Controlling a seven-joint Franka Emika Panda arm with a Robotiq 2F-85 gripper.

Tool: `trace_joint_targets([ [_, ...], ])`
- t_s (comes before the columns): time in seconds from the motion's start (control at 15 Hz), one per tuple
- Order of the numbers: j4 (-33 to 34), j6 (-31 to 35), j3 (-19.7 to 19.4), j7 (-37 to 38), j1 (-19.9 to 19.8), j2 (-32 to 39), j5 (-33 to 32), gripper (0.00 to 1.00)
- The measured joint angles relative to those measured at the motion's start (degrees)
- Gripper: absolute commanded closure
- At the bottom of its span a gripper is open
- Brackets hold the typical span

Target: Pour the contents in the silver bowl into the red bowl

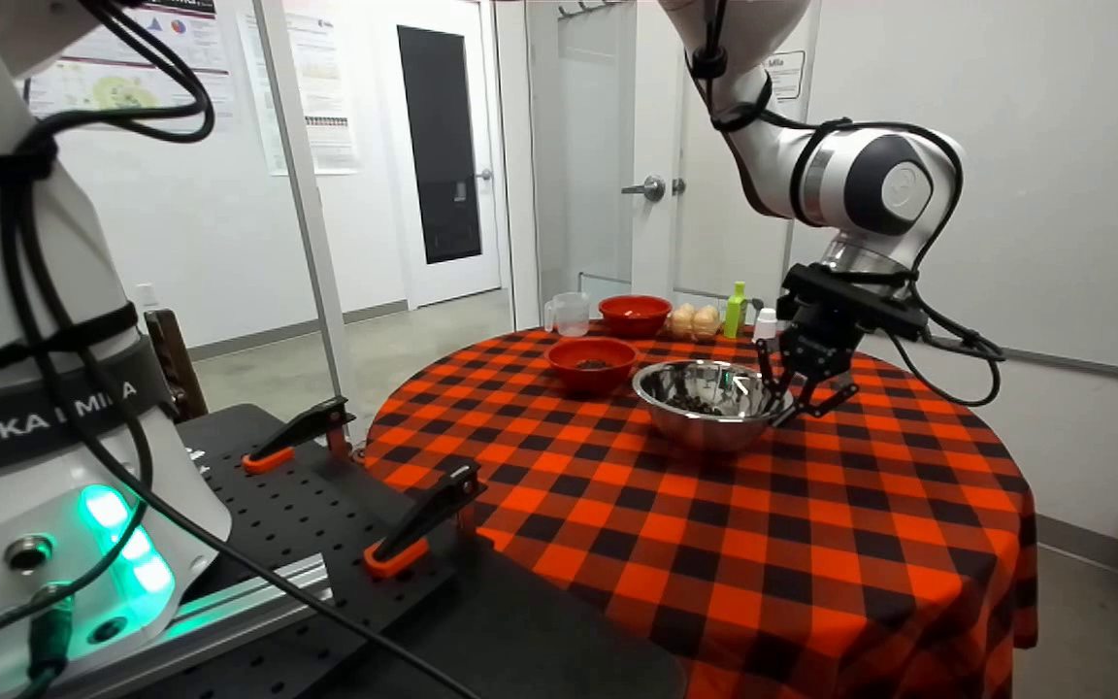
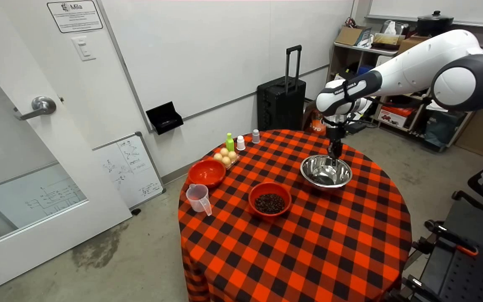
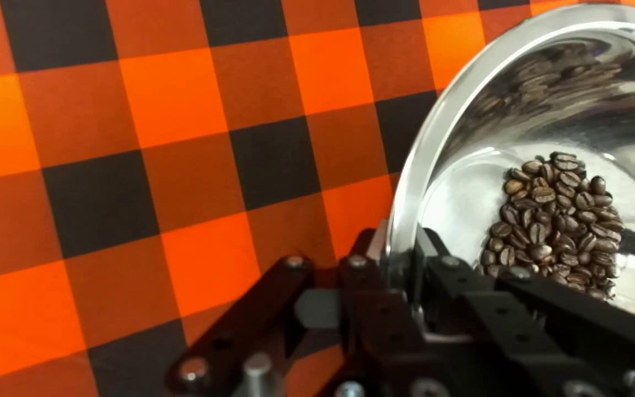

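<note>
You've got the gripper (image 3: 401,242) clamped on the rim of the silver bowl (image 2: 328,171), beans (image 3: 560,231) inside. Bowl's near but apart from the red bowl (image 2: 270,188) holding beans; second red bowl (image 2: 206,173) farther off, by the jug (image 2: 197,195).

Checked worktop (image 2: 308,235), red and black; silver bowl (image 1: 705,435); inside it, dark-brown beans (image 3: 557,226); nearest it, a red bowl (image 2: 269,189) of beans.

A narrow strip of tablecloth (image 2: 298,192) separates the silver bowl (image 2: 338,178) from the nearer red bowl (image 2: 268,187), a jug (image 2: 198,196) beyond.
</note>
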Motion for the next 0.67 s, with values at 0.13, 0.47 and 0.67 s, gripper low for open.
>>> trace_joint_targets([
  [0.13,-0.2,0.1,0.0,0.0,0.1,0.8,0.0,0.68],
  [0.47,-0.4,-1.0,0.3,-0.2,0.2,0.8,0.5,0.38],
  [0.67,-0.9,-0.8,1.3,-0.1,0.2,-0.1,0.5,0.16],
])
